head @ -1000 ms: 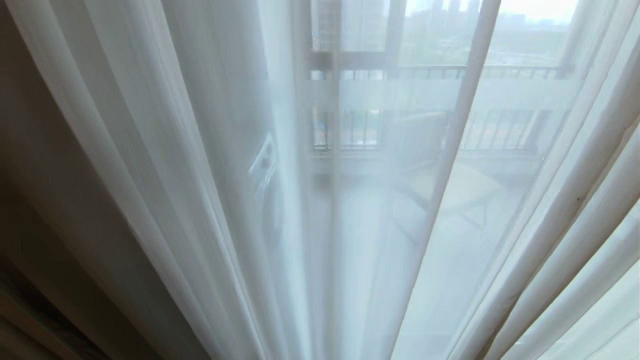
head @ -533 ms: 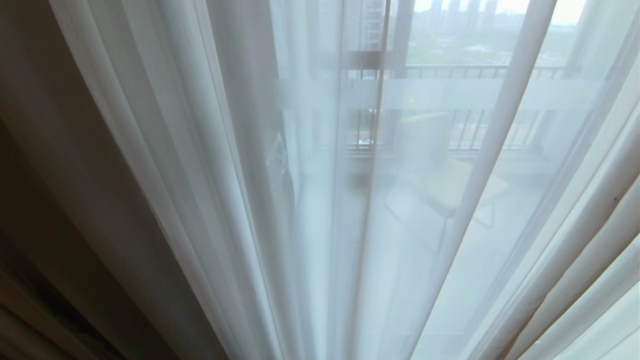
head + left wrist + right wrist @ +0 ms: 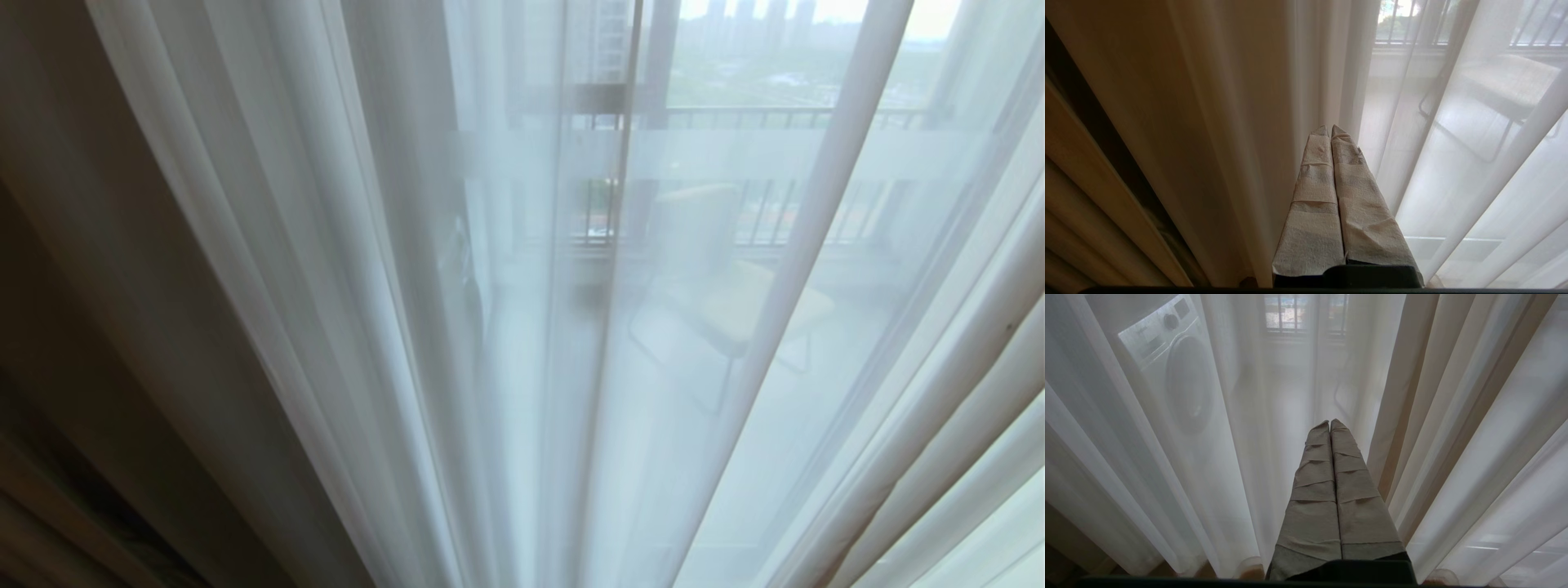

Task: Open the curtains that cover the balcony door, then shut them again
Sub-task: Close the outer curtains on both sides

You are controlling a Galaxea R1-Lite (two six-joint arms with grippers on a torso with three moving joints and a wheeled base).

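Observation:
The curtains fill the head view. The sheer white layer (image 3: 522,367) hangs drawn across the glass, and the opaque beige-grey layer (image 3: 98,269) hangs at the left. Through the sheer I make out the balcony door, with its frosted stripe (image 3: 735,155) and a dark upright of its frame (image 3: 663,57). Neither gripper shows in the head view. My left gripper (image 3: 1329,127) is shut and empty, pointing at the seam between opaque folds (image 3: 1208,122) and sheer (image 3: 1474,171). My right gripper (image 3: 1329,421) is also shut and empty, facing sheer fabric (image 3: 1241,457) beside a beige fold (image 3: 1412,396).
Behind the sheer stand a washing machine (image 3: 1175,363), a chair (image 3: 735,302) on the balcony floor and a railing (image 3: 784,118). A dark gap (image 3: 1106,171) runs between the opaque curtain folds on the left.
The curtains in the head view shifted to the right early in the second, so the camera moved, then it nearly settled. The curtains hang as before.

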